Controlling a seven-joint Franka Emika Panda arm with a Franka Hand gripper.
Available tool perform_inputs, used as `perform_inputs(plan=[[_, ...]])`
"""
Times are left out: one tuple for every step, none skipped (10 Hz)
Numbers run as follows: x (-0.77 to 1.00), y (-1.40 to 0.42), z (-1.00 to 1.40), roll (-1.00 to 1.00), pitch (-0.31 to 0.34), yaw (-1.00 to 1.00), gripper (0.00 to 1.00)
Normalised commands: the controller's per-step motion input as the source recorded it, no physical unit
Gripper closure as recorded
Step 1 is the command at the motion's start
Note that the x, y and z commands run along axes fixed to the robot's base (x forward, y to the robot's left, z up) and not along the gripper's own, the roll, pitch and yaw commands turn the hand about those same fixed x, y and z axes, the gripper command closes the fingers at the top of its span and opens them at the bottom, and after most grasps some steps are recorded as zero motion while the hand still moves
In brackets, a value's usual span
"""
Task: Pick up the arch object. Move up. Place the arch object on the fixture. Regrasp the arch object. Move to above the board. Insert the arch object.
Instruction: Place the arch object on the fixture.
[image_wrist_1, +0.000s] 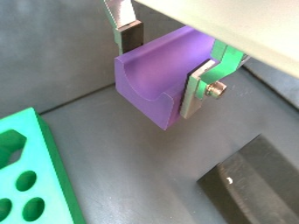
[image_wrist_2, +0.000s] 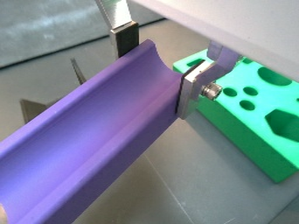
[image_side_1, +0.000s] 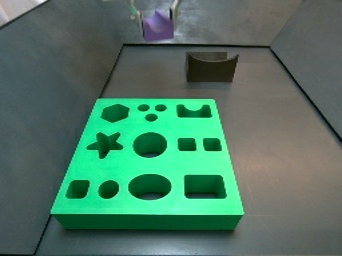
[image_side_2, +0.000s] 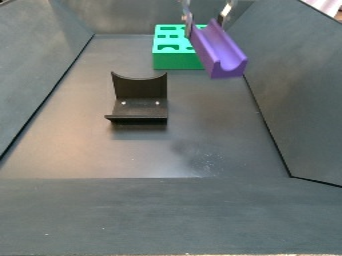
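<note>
The purple arch object (image_wrist_1: 158, 83) hangs in the air with my gripper (image_wrist_1: 165, 66) shut across its width, groove side showing in both wrist views. In a wrist view the long block (image_wrist_2: 93, 144) runs out from between the fingers (image_wrist_2: 191, 89). A side view shows the arch object (image_side_2: 221, 50) raised near the right wall, clear of the floor. The fixture (image_side_2: 138, 98) stands on the dark floor, apart from the gripper, and also shows as the fixture (image_side_1: 210, 65). The green board (image_side_1: 151, 160) lies flat with its cut-outs facing up.
Grey walls enclose the dark floor on the sides, such as the wall (image_side_2: 281, 90) close to the held piece. The board's corner (image_wrist_1: 30, 175) and the fixture (image_wrist_1: 251, 184) lie below the gripper in a wrist view.
</note>
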Motion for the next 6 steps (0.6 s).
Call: perform_inputs(plan=[[0.00,-0.01,0.49,-0.09,0.057,0.01,1.00],[0.00,0.00,0.28,-0.10,0.069,0.01,1.00],[0.00,0.00,0.18,-0.10,0.076,0.00,1.00],[1.00,0.63,0.05,-0.02,-0.059,-1.00,1.00],[1.00,0.63,0.04,-0.02,-0.054,-1.00,1.00],[1.00,0.54,0.02,-0.03,-0.039,-0.99,1.00]])
